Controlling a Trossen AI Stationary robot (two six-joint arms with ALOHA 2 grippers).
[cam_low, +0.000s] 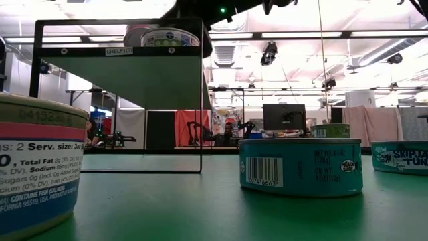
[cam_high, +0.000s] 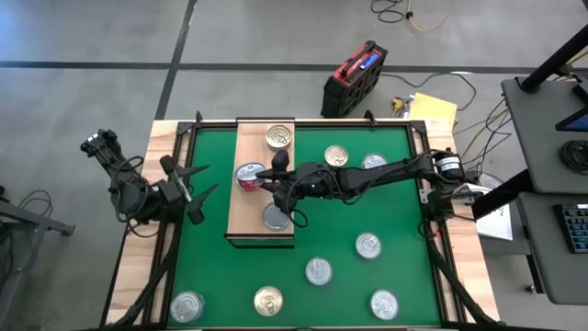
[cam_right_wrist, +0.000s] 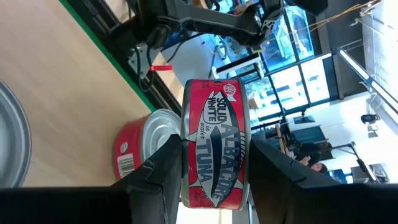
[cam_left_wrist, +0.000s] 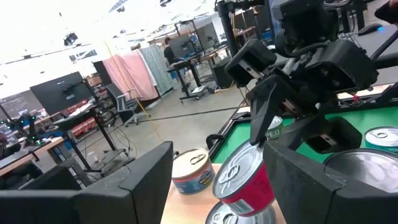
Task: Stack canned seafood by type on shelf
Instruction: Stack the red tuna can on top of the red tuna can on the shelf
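While the left end effector [cam_high: 204,194] waited spread beside the shelf [cam_high: 241,207], the right arm reached across, its end effector [cam_high: 273,176] pinching a red tuna can [cam_right_wrist: 214,143] above another red can [cam_right_wrist: 144,147].

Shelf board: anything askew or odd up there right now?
One thing: the red tuna can in the right hand is tilted, not flat, above a second red can on the shelf. That suits a stacking move. The other cans on the shelf sit upright, and I see no spill or damage.
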